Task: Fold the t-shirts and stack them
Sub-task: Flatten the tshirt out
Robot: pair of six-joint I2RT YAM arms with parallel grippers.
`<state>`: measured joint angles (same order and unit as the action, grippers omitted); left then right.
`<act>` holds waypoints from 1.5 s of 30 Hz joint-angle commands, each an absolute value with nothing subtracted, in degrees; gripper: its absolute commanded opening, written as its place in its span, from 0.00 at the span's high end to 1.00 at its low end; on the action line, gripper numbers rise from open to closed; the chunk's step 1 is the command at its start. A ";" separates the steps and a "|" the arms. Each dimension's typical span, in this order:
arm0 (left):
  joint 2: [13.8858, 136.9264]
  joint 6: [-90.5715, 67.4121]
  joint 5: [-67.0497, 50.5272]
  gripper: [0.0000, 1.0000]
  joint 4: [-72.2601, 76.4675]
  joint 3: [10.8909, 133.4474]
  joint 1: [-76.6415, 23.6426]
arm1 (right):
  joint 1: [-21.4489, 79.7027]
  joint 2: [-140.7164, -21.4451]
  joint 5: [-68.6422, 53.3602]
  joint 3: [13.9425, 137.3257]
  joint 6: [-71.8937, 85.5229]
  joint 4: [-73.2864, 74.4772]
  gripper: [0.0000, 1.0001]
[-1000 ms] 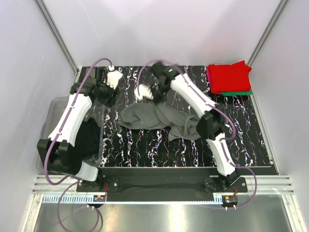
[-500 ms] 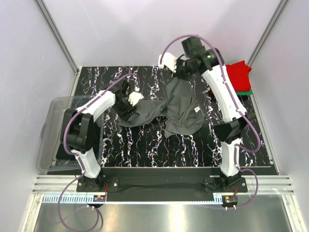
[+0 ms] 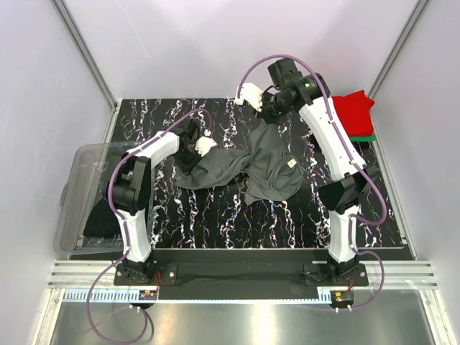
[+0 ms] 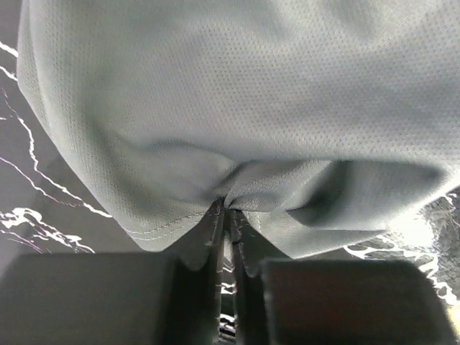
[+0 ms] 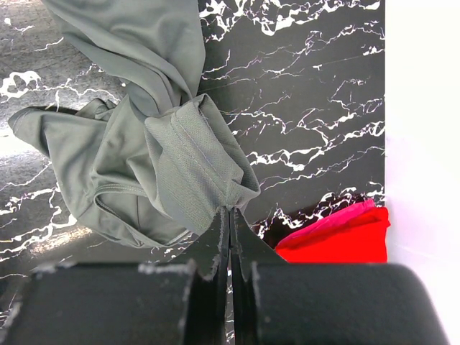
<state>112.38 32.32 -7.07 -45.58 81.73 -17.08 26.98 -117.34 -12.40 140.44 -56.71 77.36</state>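
Count, left to right: one tub, two arms, three t-shirts on the bench, and one bundle of black cloth.

1. A clear plastic tub [image 3: 72, 172] sits at the left edge of the bench [image 3: 215, 215]. It holds black cloth [image 3: 97, 223]. The number of garments in it cannot be determined.
2. The left gripper [image 4: 228, 215] is low over the bench, just right of the tub. Its jaws are nearly together and pinch a stitched edge at the left end of the dark grey t-shirt [image 3: 266, 169].
3. The dark grey t-shirt lies crumpled across the middle of the bench. Its left part trails flat on the bench. A white tag [image 3: 292, 163] shows on its right part.
4. The right gripper [image 5: 230, 214] is raised above the far side of the bench. Its jaws are pressed together on a bunched fold of the same t-shirt, and the cloth hangs from them to the bench.
5. A folded red t-shirt [image 3: 352, 111] lies on a green t-shirt [image 3: 365, 136] in the far right corner, apart from the grey one.

Surface: the bench top is black with white marble veining. Room: plain pale walls [image 3: 215, 43] enclose three sides. A metal rail [image 3: 237, 277] runs along the near edge.
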 commanded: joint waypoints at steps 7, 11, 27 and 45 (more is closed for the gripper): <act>108.29 34.80 -9.39 1.00 -46.84 86.30 -17.14 | 26.98 -115.49 -7.57 140.18 -52.39 73.05 1.00; 97.42 36.91 -10.02 1.00 -47.37 89.99 -17.23 | 24.62 -113.03 -0.99 141.06 -46.86 65.76 1.00; 73.75 42.02 -12.13 0.99 -49.66 99.67 -18.10 | 16.08 -90.39 0.09 137.64 -30.51 54.23 1.00; 71.18 40.08 -13.62 0.89 -49.66 86.07 -18.90 | 14.33 -72.07 -3.17 102.95 -34.53 37.73 1.00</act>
<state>66.74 40.23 -12.86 -50.46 90.83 -18.79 14.61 -68.12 -3.97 110.98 -31.86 44.91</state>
